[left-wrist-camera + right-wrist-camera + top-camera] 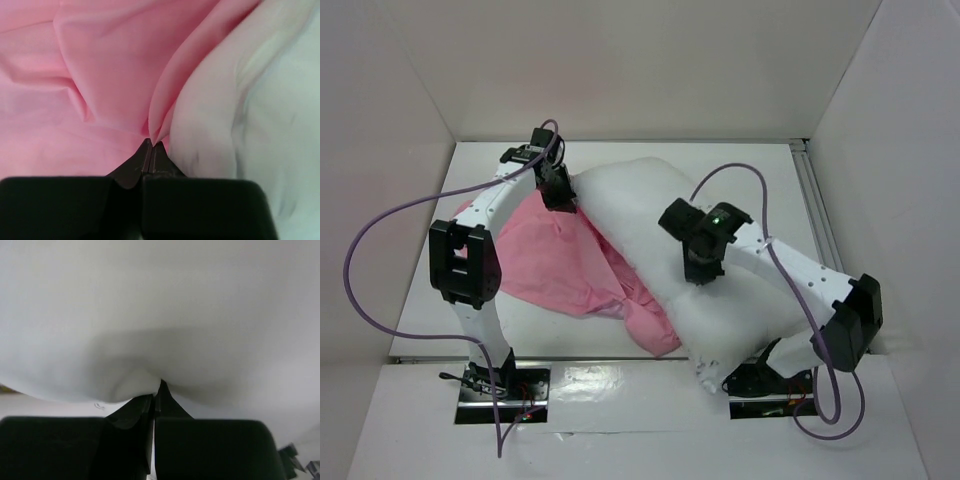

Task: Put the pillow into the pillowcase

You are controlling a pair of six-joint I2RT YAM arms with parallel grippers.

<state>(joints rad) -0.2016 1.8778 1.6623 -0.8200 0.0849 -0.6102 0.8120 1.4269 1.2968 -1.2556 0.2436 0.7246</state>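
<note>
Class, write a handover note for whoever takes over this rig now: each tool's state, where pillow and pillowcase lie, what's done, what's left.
Left tool: shut on a fold of the pillowcase, right beside the pillow.
Right tool: shut, pinching the pillow's fabric.
Pillowcase lies crumpled along the pillow's left side; most of the pillow is uncovered.
Done: both things gripped.
Left: open the pillowcase, feed the pillow in.

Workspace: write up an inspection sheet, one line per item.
Surface: white table, largely covered by fabric.
Job's things: pillow lies outside the pillowcase, touching it.
Clutter: nothing seen.
Pincers: left pincer shut on a pillowcase fold; right pincer shut on pillow fabric.
Cables: purple cables loop off both arms.
Surroundings: white walls; metal rail at the right edge.
</note>
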